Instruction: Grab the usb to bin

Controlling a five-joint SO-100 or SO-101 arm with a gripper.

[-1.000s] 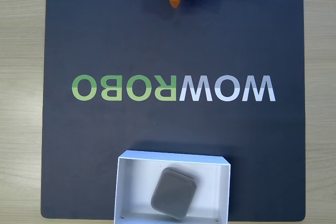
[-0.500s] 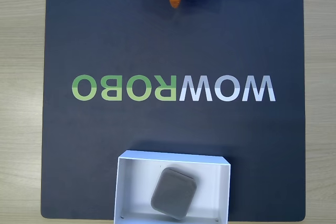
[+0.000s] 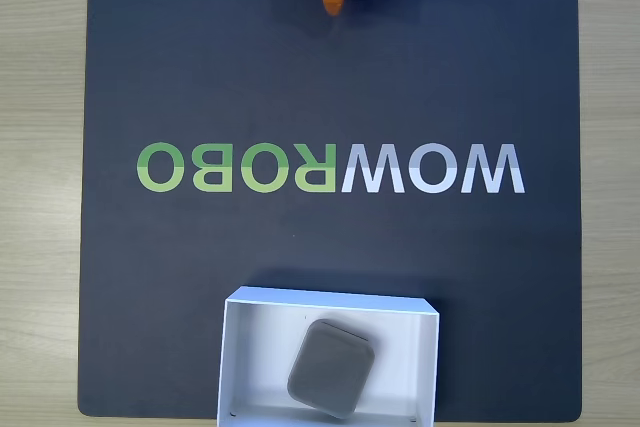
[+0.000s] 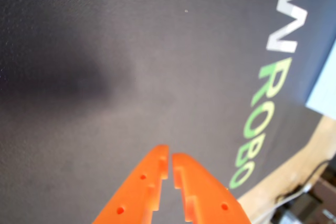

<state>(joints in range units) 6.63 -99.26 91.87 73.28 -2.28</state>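
The usb (image 3: pixel 331 368) lies tilted inside the bin (image 3: pixel 250 357), at the near edge of the dark mat (image 3: pixel 200 77), so the task looks done. Far across the mat from the bin, the gripper (image 4: pixel 169 162) hangs with fingers nearly together, apparently holding nothing.

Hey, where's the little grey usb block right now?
In the fixed view the usb lies tilted inside the white bin, near the bin's middle, at the bottom edge of the dark mat, below the WOWROBO lettering.
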